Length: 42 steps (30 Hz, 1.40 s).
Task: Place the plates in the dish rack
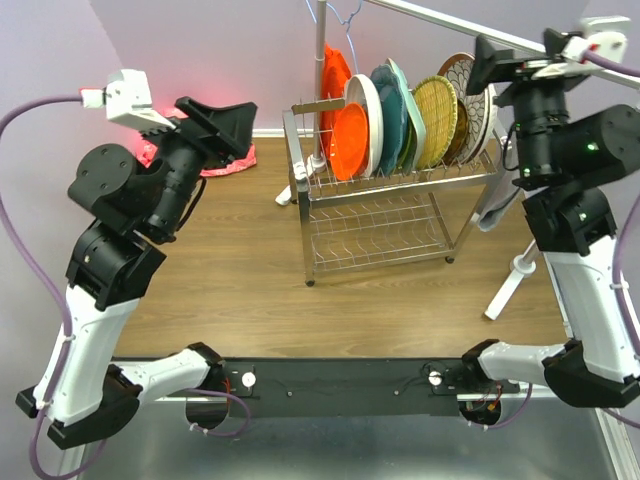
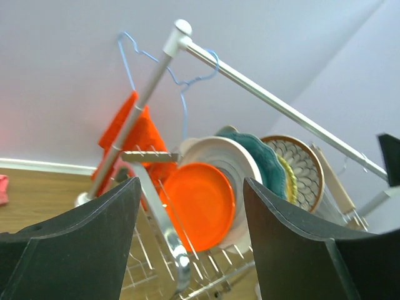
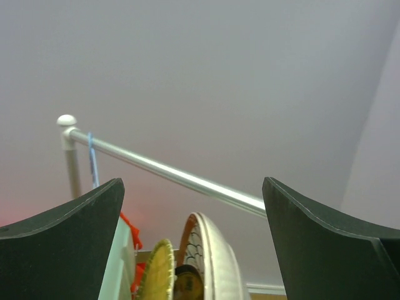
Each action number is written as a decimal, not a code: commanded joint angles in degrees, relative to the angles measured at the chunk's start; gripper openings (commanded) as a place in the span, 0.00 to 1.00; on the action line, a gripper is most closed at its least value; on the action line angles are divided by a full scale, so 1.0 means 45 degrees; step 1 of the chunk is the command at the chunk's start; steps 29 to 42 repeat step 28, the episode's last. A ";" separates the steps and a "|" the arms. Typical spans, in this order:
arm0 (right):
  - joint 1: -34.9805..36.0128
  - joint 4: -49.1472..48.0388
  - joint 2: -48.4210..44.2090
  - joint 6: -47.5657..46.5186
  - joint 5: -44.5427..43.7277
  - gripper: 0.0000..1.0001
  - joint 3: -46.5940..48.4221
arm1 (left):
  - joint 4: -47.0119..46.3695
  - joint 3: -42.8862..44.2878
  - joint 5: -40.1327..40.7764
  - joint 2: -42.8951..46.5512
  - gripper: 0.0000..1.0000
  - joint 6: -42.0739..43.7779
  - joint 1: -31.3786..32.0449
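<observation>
The plates stand on edge in a row on the upper tier of the dish rack, with an orange plate nearest the left end. The rack sits far back on the wooden table.

A metal rail crosses above the rack, and its upright post rises just beside the rack's left end (crowding that side). A red-orange cloth and a blue wire hanger hang there.

The left gripper hovers well left of the rack, jaws wide with nothing between them. The right gripper hangs above the rack's right end, jaws spread wide and bare too.
</observation>
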State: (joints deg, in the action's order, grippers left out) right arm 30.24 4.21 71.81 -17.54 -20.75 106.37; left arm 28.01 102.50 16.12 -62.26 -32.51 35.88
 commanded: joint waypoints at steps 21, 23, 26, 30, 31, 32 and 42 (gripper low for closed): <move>-0.0372 -0.5407 -0.2012 -0.2372 -0.2166 1.00 -0.3167 | 0.0553 -0.0785 0.2570 0.1042 0.75 0.0760 -0.0160; -0.0372 -0.5407 -0.2071 -0.2391 -0.2146 1.00 -0.3227 | 0.0592 -0.0882 0.2551 0.1081 0.75 0.0741 -0.0160; -0.0372 -0.5369 -0.2091 -0.2469 -0.2107 1.00 -0.3207 | 0.0631 -0.0903 0.2629 0.1120 0.75 0.0721 -0.0160; -0.0391 -0.5233 -0.2110 -0.2333 -0.2049 1.00 -0.3188 | 0.0631 -0.0902 0.2668 0.1121 0.75 0.0741 -0.0160; -0.0391 -0.5233 -0.2110 -0.2333 -0.2049 1.00 -0.3188 | 0.0631 -0.0902 0.2668 0.1121 0.75 0.0741 -0.0160; -0.0391 -0.5233 -0.2110 -0.2333 -0.2049 1.00 -0.3188 | 0.0631 -0.0902 0.2668 0.1121 0.75 0.0741 -0.0160; -0.0391 -0.5233 -0.2110 -0.2333 -0.2049 1.00 -0.3188 | 0.0631 -0.0902 0.2668 0.1121 0.75 0.0741 -0.0160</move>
